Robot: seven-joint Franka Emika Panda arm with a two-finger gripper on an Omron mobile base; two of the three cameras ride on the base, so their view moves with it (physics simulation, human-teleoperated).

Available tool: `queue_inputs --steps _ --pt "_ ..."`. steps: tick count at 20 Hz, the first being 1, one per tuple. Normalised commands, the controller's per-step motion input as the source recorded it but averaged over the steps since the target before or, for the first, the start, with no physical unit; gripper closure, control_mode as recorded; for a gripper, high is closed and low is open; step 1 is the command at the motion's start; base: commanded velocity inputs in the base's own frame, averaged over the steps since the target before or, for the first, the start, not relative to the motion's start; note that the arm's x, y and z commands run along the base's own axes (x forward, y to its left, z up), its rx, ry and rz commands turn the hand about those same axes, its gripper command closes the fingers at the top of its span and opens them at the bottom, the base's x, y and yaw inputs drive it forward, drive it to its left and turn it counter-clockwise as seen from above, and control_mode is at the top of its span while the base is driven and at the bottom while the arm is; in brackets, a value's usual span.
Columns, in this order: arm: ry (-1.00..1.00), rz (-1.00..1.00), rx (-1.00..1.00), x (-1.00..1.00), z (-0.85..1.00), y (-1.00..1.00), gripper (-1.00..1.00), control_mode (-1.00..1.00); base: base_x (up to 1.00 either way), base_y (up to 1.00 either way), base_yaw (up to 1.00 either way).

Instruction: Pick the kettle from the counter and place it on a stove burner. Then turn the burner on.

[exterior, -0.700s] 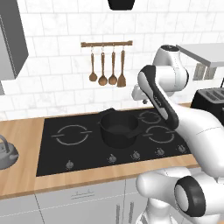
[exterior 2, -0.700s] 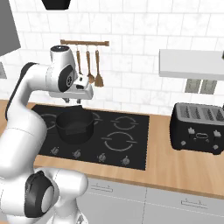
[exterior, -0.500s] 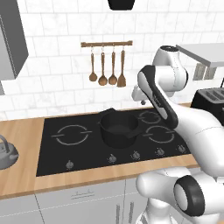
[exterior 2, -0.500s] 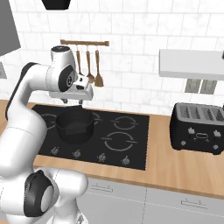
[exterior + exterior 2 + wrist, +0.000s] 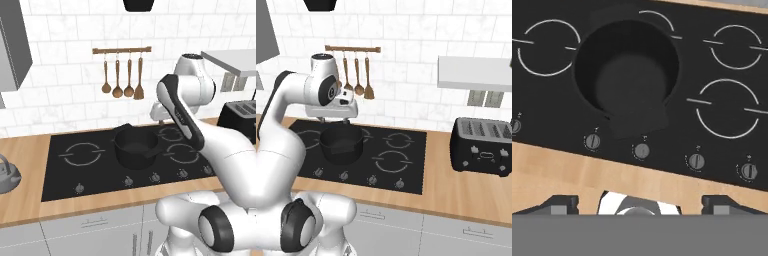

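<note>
Counter (image 5: 30,150): kettle (image 5: 7,175) far left | jaws spread, empty | writing: unreadable

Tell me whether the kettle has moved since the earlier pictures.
No. The kettle sits at the same spot on the counter, left of the stove's edge.

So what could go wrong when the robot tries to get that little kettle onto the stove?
1. The small rounded silver-grey metal kettle sits at the far left edge of the light brown wooden counter, a long way from the end effector, which hangs open above the stove, so the reach could be awkward.
2. The black two-handled pot stands mid-stove beside the largest white burner ring; the kettle could bump it.
</note>
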Motion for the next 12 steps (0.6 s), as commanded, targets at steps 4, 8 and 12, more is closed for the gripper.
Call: queue_inputs --steps 4,8,12 --pt "-0.01 0.45 0.0 -0.03 -0.06 0.92 -1.0 -1.0 0.0 0.0 0.0" --pt "-0.03 0.51 0.01 0.01 -0.24 1.0 -1.0 -1.0 0.0 0.0 0.0" --pt "-0.01 0.45 0.0 0.12 -0.3 1.0 -1.0 -1.0 0.0 0.0 0.0"
